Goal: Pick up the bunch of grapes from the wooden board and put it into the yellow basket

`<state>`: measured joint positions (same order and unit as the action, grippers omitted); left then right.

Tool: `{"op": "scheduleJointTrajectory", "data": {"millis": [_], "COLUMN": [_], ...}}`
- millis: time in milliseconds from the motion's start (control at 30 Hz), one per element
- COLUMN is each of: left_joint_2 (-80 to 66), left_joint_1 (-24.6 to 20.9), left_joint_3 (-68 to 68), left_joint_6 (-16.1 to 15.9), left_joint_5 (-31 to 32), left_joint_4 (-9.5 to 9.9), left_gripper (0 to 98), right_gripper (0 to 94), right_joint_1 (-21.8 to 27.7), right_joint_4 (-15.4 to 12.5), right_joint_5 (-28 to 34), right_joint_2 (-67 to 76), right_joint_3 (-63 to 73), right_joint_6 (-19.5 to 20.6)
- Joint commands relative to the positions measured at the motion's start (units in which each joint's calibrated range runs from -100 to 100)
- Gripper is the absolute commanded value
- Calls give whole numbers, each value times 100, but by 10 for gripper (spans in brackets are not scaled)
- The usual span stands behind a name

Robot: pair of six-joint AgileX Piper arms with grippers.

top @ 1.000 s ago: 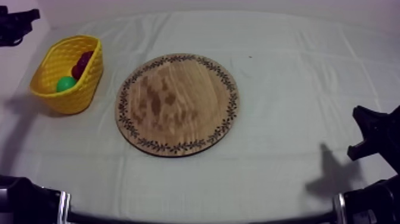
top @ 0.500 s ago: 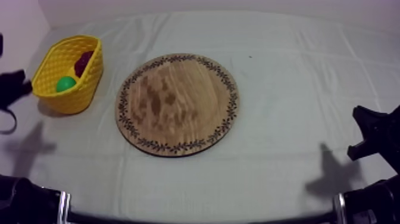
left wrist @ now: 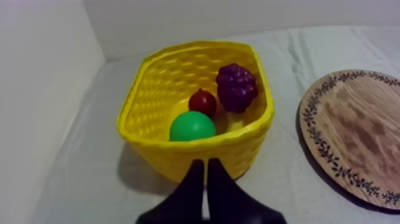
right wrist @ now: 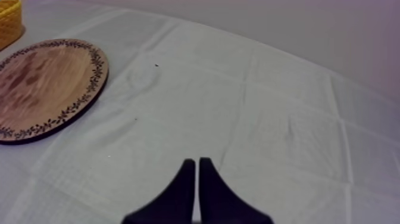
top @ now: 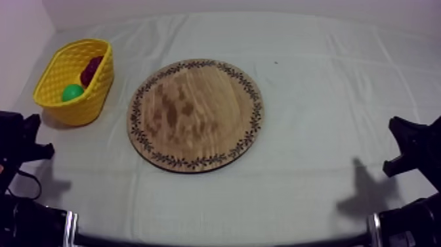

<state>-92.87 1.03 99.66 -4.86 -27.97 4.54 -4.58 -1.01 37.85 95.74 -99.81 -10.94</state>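
Black left fingers (left wrist: pixel 190 193) and right fingers (right wrist: pixel 181 193), both low, narrow empty wedges; grapes (left wrist: pixel 237 87) in yellow basket (left wrist: pixel 196 155)

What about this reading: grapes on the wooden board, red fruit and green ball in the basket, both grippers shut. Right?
No: the bunch of grapes lies in the yellow basket, not on the wooden board, as the left wrist view shows. The small red fruit and green ball are in there too, and the left gripper and right gripper are shut.

Small red fruit (left wrist: pixel 202 101), green ball (left wrist: pixel 191 127)
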Motion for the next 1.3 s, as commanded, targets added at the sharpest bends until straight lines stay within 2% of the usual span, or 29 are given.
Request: {"op": "scheduleJointTrajectory", "data": {"millis": [0,133,400,767,1267], "left_joint_2": [-103,-295,-674,-713,-713], "left_joint_1": [13,41,160,194,190], "left_joint_3": [8,14,20,23,13], "left_joint_6": [-7,-113,-238,17,14], "left_joint_5": [-37,-228,-440,-453,-530], "left_joint_4": [-37,-158,-202,-207,-208], "left_gripper": [0,0,0,0,0], "right_gripper": [4,4,4,4,4], "right_joint_1": [-2,-2,-2,-2,-2], "right_joint_4": [1,1,1,1,1], "right_joint_5": [-3,-3,-3,-3,-3], "right_joint_2": [1,1,1,1,1], "right_joint_3": [3,3,3,3,3], "right_joint_6": [-2,-2,-2,-2,-2]}}
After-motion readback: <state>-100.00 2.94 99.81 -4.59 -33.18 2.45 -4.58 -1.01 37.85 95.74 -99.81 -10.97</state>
